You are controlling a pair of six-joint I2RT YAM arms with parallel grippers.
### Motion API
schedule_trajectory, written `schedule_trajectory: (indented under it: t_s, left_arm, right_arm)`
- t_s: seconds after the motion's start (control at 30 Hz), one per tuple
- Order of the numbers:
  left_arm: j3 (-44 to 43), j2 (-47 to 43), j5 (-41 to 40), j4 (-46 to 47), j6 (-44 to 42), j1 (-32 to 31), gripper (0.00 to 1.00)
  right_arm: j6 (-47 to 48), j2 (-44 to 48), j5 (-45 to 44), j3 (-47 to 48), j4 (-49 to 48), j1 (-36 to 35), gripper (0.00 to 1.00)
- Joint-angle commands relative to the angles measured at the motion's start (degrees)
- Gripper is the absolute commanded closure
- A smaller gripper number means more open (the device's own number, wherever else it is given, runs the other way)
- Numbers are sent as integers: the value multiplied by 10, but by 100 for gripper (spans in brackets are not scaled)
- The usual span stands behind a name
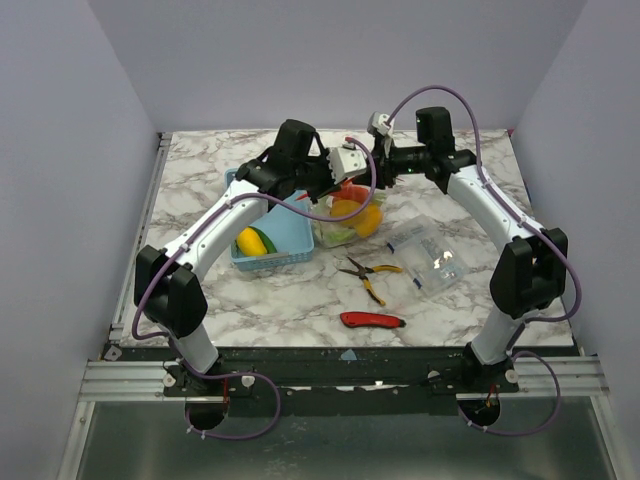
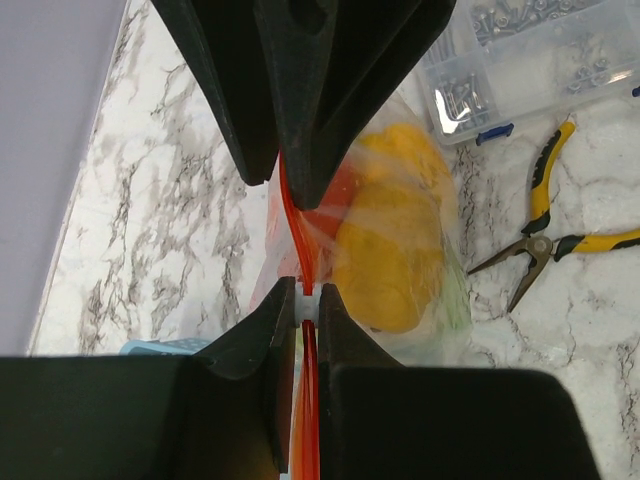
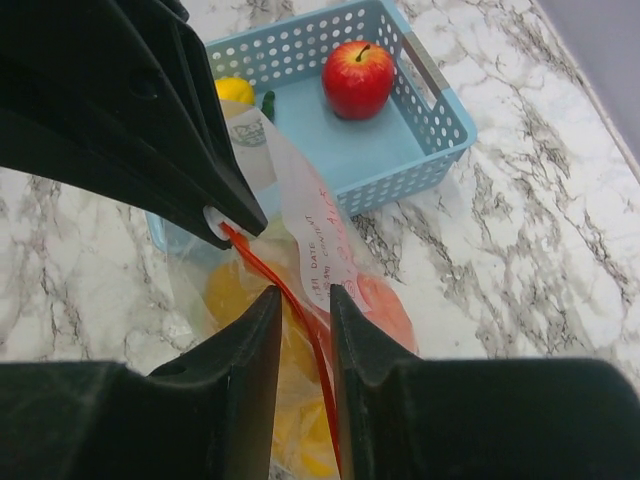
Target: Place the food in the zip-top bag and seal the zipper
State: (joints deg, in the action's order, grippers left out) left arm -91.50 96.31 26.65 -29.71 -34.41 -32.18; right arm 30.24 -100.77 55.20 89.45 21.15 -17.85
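Observation:
The zip-top bag (image 1: pixel 350 222) lies mid-table and holds yellow food (image 2: pixel 395 240) and orange-red food (image 3: pixel 385 305). Its red-orange zipper (image 2: pixel 295 235) runs sideways between both grippers. My left gripper (image 2: pixel 309 300) is shut on the white slider partway along the zipper; it also shows in the right wrist view (image 3: pixel 215 222). My right gripper (image 3: pixel 305 300) is narrowly open, its jaws on either side of the zipper (image 3: pixel 275 275). A red apple (image 3: pixel 358 78) and yellow and green food (image 1: pixel 250 240) sit in the light blue basket (image 1: pixel 290 235). In the top view the grippers (image 1: pixel 340 178) (image 1: pixel 372 172) meet above the bag.
Yellow-handled pliers (image 1: pixel 368 275) lie right of the basket, and a red-handled knife (image 1: pixel 372 320) lies nearer the front edge. A stiff clear packet of small parts (image 1: pixel 428 255) lies right of the bag. Walls close in the table on both sides.

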Motion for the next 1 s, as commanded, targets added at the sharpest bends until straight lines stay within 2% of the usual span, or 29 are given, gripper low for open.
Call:
schedule_trajectory:
  t_s: [0.0, 0.17, 0.2, 0.23, 0.27, 0.33, 0.6, 0.77, 0.97]
  left_arm:
    - [-40, -13, 20, 1, 6, -8, 93]
    - [-52, -6, 24, -9, 10, -9, 92]
    - [-57, -3, 26, -14, 12, -9, 90]
    - [-65, 1, 25, -20, 16, -9, 86]
    - [-72, 8, 19, -28, 19, -9, 79]
    - [-92, 21, 10, -53, 22, -9, 76]
    - [-119, 43, 11, -89, 16, -8, 75]
    - [-112, 43, -1, -83, 8, -7, 63]
    - [-133, 61, 5, -98, 9, 3, 62]
  right_arm:
    - [-17, -18, 11, 27, 24, -4, 73]
    - [-4, -10, 5, 19, 25, -5, 73]
    - [0, -8, 5, 16, 26, -6, 81]
    - [5, -6, 2, 14, 26, -6, 93]
    - [2, -4, -5, 12, 22, -6, 100]
    - [-2, -1, -9, 7, 17, -5, 100]
    - [7, 11, -27, -9, 9, -5, 100]
    - [6, 21, -25, -17, -2, -6, 100]
    - [4, 24, -26, -18, -2, -6, 100]
